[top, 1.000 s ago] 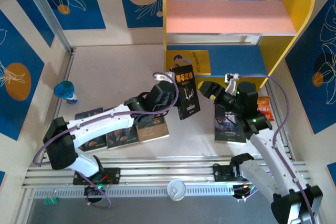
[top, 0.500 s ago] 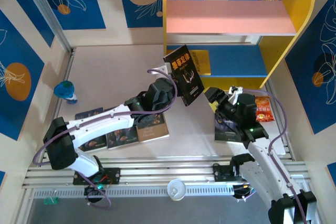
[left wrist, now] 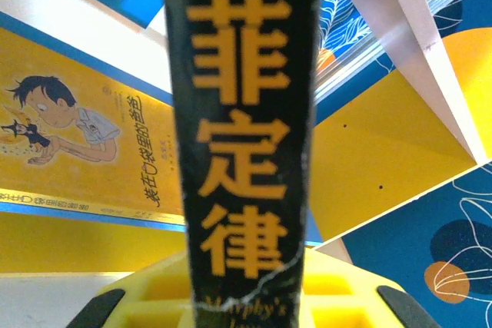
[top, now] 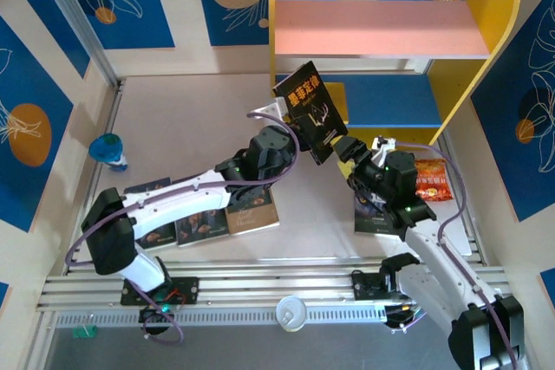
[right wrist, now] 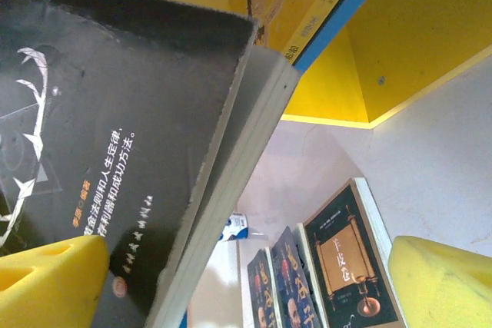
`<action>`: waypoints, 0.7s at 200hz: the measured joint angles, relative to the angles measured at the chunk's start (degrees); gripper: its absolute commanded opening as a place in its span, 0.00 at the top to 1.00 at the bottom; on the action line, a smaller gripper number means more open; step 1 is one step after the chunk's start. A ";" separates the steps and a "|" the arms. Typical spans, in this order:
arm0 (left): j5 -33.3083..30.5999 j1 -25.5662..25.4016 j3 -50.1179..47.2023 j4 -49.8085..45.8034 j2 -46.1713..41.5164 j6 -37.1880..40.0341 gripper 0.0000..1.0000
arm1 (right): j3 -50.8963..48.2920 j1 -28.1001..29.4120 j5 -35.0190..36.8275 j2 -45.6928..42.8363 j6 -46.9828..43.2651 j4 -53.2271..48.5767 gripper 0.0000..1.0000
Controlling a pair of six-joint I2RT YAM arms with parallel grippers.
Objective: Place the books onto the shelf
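1. Nearest the arm bases, a row of three thin dark paperbacks (top: 201,223) lay flat, side by side, on the pale grey table (top: 191,127).
2. A dark wolf-face paperback (top: 375,214) lay flat under the right arm.
3. The left gripper (top: 293,133) was clenched on the spine edge of a black paperback with white antlers and a gold Chinese title (top: 312,114). The book was tilted above the table, in front of the shelf's lower tier.
4. The right gripper (top: 345,158) was released wide, with that book's corner between its fingers; contact was unclear.
5. On the yellow-sided wooden shelf (top: 494,6), the blue lower board (top: 390,97) held a yellow cartoon-cover book (top: 334,97) at its left end, with open room to the right.
6. An orange snack packet (top: 431,181) lay near the shelf's right side.
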 measured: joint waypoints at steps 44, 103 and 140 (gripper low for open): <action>-0.17 0.00 -0.17 5.27 1.92 -2.29 1.00 | -0.17 2.12 3.89 1.57 4.44 5.84 0.16; -0.35 -0.22 -0.96 9.79 4.13 -5.44 1.00 | -1.14 3.58 8.07 -1.88 8.26 8.79 0.33; -0.37 -0.33 -1.07 11.30 5.42 -7.23 1.00 | -1.49 3.58 9.68 -2.89 8.70 8.76 0.47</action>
